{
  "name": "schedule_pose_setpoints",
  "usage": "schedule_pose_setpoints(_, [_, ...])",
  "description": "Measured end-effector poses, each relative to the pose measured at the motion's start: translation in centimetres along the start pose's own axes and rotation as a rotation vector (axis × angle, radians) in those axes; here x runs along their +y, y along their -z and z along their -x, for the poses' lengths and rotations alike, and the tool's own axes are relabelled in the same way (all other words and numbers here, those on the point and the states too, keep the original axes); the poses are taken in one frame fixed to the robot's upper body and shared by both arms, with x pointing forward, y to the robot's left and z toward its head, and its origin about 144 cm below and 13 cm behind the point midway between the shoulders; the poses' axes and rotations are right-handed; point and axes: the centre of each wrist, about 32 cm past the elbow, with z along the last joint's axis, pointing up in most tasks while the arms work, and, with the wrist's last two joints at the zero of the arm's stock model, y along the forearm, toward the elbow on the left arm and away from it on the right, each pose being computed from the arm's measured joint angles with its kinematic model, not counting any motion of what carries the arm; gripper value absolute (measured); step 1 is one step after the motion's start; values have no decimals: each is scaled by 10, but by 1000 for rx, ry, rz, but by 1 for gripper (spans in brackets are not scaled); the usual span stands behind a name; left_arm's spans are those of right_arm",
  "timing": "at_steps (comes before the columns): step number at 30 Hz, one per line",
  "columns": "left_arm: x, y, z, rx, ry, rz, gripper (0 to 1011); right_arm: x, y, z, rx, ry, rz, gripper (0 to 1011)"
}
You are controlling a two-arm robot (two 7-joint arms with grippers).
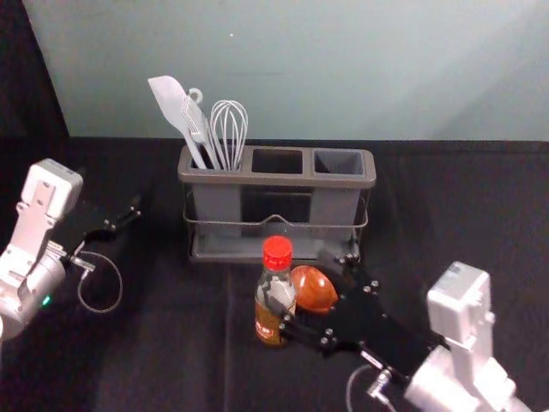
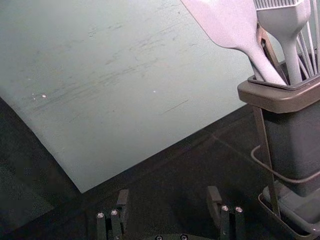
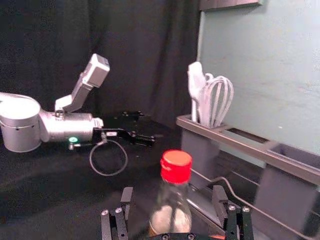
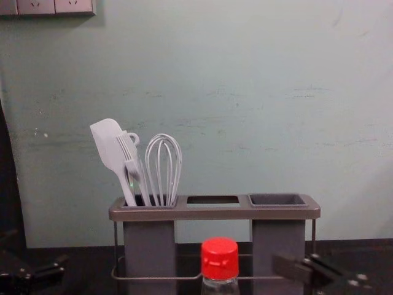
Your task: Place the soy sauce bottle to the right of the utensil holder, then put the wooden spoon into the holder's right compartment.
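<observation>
1. Where the black-covered table runs back to the pale wall, the utensil holder stands near its far edge, its three top openings in a row; the left one is filled and the right compartment is at the other end.
2. The right gripper reaches in low in front of the holder, fingers spread, with the bottle at their tips; whether they touch the glass, I cannot tell.
3. Off to the left of the holder, the left gripper hangs idle, its fingers apart.
4. The soy sauce bottle stands upright in front of the holder, near its middle, brown liquid low in the clear glass.
5. A light spatula leans outward from the left compartment.
6. A wire whisk shares that compartment, on the spatula's right.
7. Between them sits a light brush.
8. The wooden spoon shows its rounded reddish bowl just right of the bottle, between the gripper's fingers; its handle is hidden.
9. A red cap tops the bottle.
</observation>
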Motion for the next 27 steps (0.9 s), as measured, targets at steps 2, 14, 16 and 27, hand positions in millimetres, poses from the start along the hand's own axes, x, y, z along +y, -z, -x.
schedule_pose_setpoints(2, [0, 0, 0, 0, 0, 0, 1000, 9, -1, -1, 6, -9, -2, 1003])
schedule_pose_setpoints(14, [0, 0, 0, 0, 0, 0, 1000, 45, 1, -8, 56, 3, -4, 1003])
schedule_pose_setpoints(16, [0, 0, 0, 0, 0, 0, 1000, 48, 1, -7, 64, 2, -8, 1003])
schedule_pose_setpoints(27, [0, 0, 0, 0, 0, 0, 1000, 46, 3, -3, 67, 5, -19, 955])
